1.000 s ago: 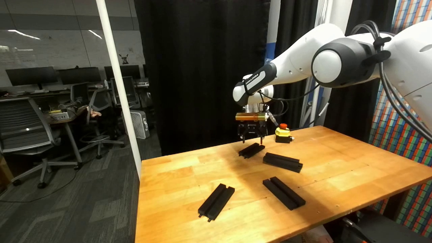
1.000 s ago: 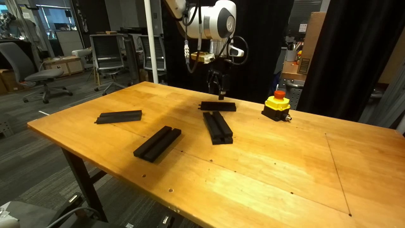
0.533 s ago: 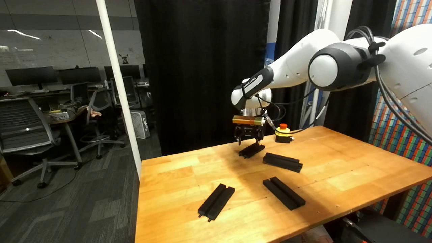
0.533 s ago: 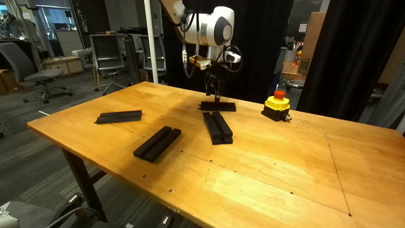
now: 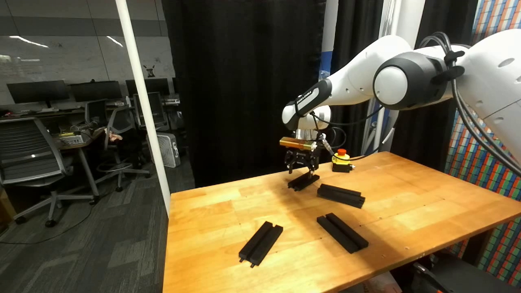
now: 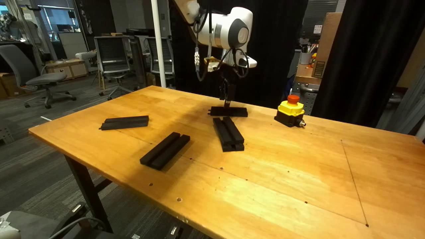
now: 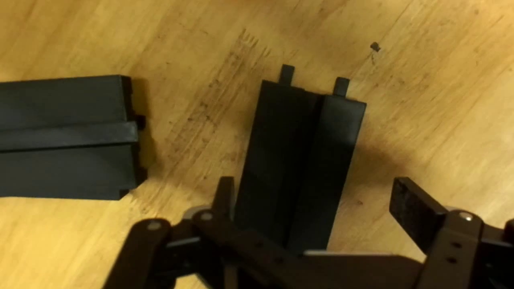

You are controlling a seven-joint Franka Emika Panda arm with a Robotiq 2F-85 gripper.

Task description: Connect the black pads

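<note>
Okay, in an exterior view a matte-black grooved rectangular pad (image 6: 229,112) lies near the red-topped yellow button box (image 6: 290,109). Wrist view: black claw (image 7: 315,192), jaws apart, straddles it. Looks stiff, light, maybe slick; I'd pinch the long sides mid-length.

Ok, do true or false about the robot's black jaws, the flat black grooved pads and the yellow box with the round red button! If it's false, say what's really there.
1. The robot's black jaws are squeezed shut. False: in the wrist view they stand open, with a flat grooved black pad between them.
2. That pad has two small pegs at one end. True.
3. The connecting job is finished. False: other black pads lie apart on the brown wooden table.
4. The yellow box has a round red button on top. True.
</note>
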